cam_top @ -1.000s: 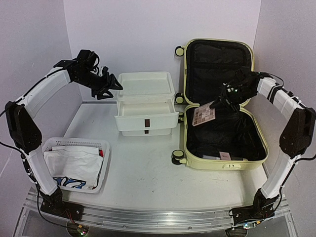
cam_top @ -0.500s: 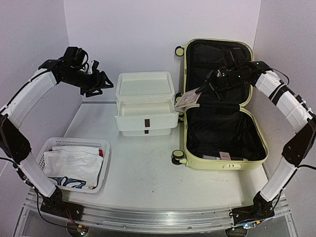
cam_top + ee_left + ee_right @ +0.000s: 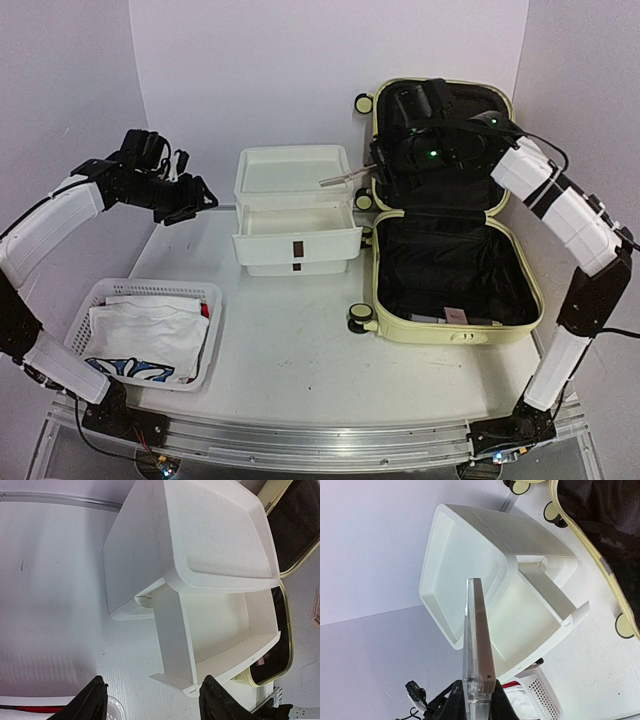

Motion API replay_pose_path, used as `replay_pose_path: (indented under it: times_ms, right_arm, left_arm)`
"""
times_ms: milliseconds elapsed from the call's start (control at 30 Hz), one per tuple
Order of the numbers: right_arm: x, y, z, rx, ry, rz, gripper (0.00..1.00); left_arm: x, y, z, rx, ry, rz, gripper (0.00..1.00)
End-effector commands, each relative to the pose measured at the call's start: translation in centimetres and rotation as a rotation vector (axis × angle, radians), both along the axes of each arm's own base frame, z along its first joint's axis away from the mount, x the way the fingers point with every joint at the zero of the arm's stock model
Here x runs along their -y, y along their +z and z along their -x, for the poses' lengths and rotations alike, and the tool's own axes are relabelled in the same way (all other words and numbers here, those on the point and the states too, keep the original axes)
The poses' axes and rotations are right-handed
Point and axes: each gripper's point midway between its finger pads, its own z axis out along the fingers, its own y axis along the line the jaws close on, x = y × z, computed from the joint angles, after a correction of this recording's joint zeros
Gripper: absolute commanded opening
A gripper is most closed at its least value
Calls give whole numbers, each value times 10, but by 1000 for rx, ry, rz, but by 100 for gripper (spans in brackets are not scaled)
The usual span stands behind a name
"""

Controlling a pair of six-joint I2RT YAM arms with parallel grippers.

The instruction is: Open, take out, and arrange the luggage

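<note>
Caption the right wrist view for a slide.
Right gripper holds a flat packet edge-on, the white drawer box beyond with its drawer open.

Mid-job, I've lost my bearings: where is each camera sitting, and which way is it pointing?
Top external: fixed above and behind the bases, looking down on the drawer box, luggage and basket; both arms show.
Left wrist: on the left arm, looking down on the drawer box's pulled-out drawer; left gripper, open, at the bottom edge.
Right wrist: beside the luggage lid, facing the drawer box; right gripper shut on a flat card.
Shared: both wrist views show the drawer box and a luggage edge.
</note>
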Motion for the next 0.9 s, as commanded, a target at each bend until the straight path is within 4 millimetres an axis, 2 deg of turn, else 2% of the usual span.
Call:
replay_pose_path:
  times_ms: [0, 100, 233, 400, 567, 700, 867]
  right_arm:
    - [-14, 17, -4, 37, -178, -45, 0]
    - [-26, 14, -3, 56, -207, -15, 0]
    - [-37, -8, -1, 3, -234, 0, 0]
    - [-52, -27, 2, -16, -241, 18, 0]
    - [-59, -43, -8, -23, -286, 13, 0]
    - [-73, -50, -14, -41, -293, -23, 0]
    - [-81, -60, -21, -46, -313, -27, 0]
  left_arm:
    - [-11, 50, 9, 182, 44, 54, 64]
    - [-17, 51, 15, 207, 66, 56, 65]
    - [-18, 50, 20, 219, 61, 67, 65]
    - [-21, 51, 28, 244, 56, 63, 66]
    - [-20, 52, 35, 248, 38, 74, 66]
    - [-20, 53, 40, 253, 32, 80, 66]
    - [-21, 57, 44, 268, 28, 80, 67]
